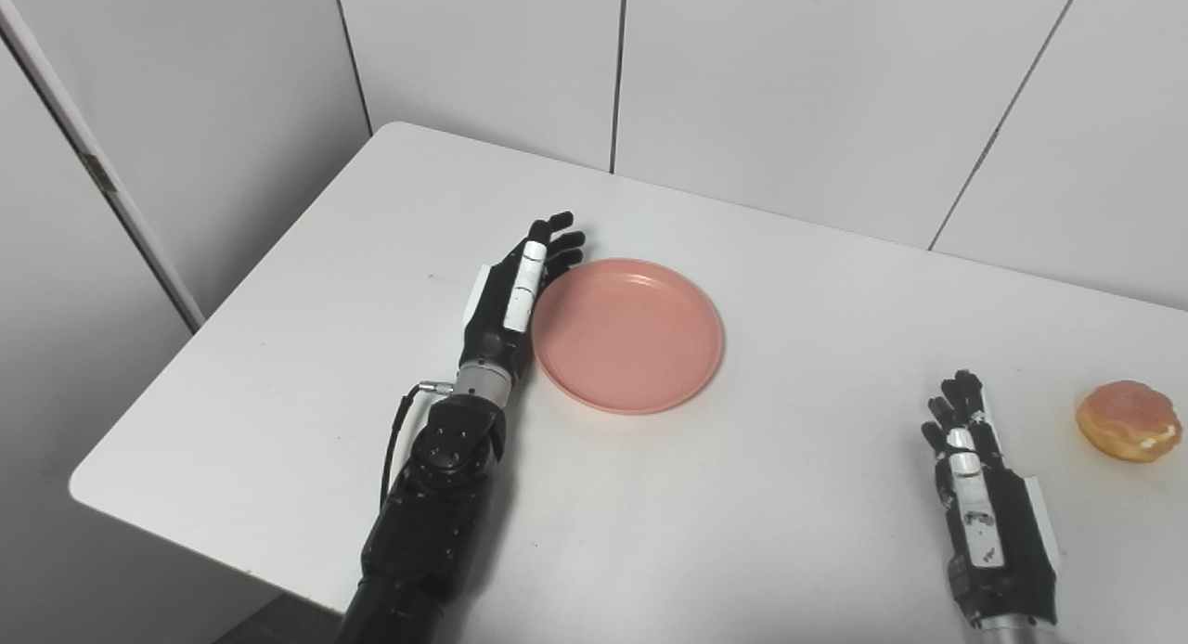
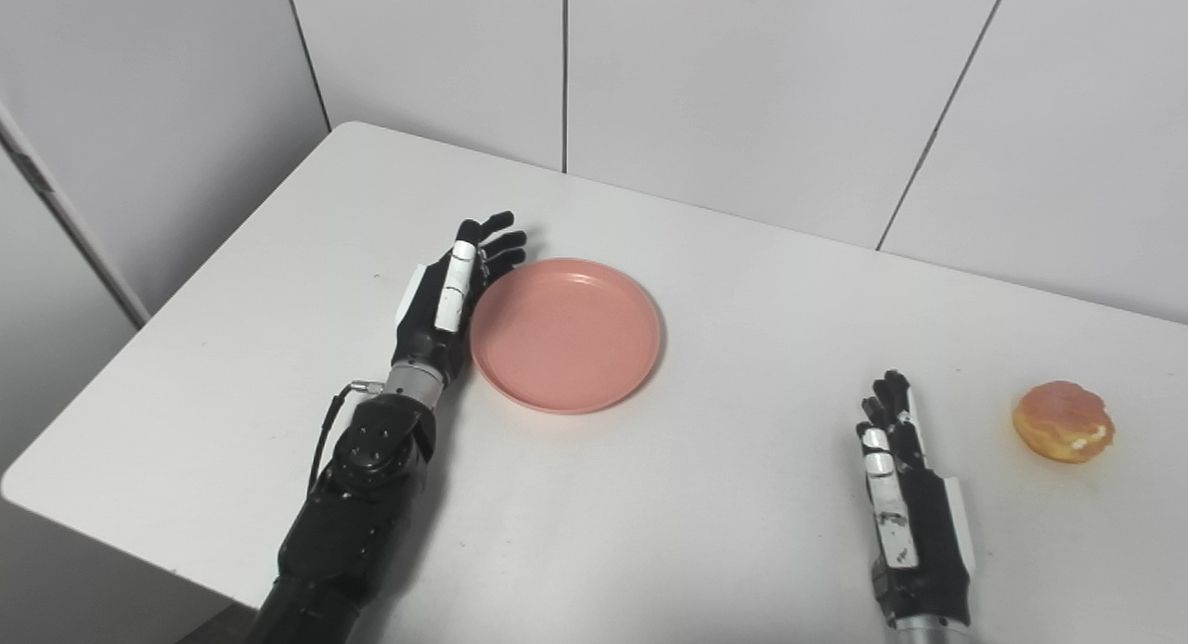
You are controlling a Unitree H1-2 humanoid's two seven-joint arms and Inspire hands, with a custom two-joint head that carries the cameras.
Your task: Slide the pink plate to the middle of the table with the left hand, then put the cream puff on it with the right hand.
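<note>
The pink plate (image 1: pixel 628 334) lies empty on the white table (image 1: pixel 306 375), left of the table's middle. My left hand (image 1: pixel 516 294) stands on edge with its fingers straight, its palm side against the plate's left rim, open and holding nothing. The cream puff (image 1: pixel 1129 419), golden brown with a little cream showing, sits at the far right of the table. My right hand (image 1: pixel 976 477) rests low near the front right, fingers straight and apart, empty, a hand's width left of the puff.
Grey wall panels (image 1: pixel 761 78) stand close behind the table's far edge. The table's left edge and front left corner (image 1: pixel 88 482) are near my left forearm. A thin cable (image 1: pixel 394 440) loops beside the left wrist.
</note>
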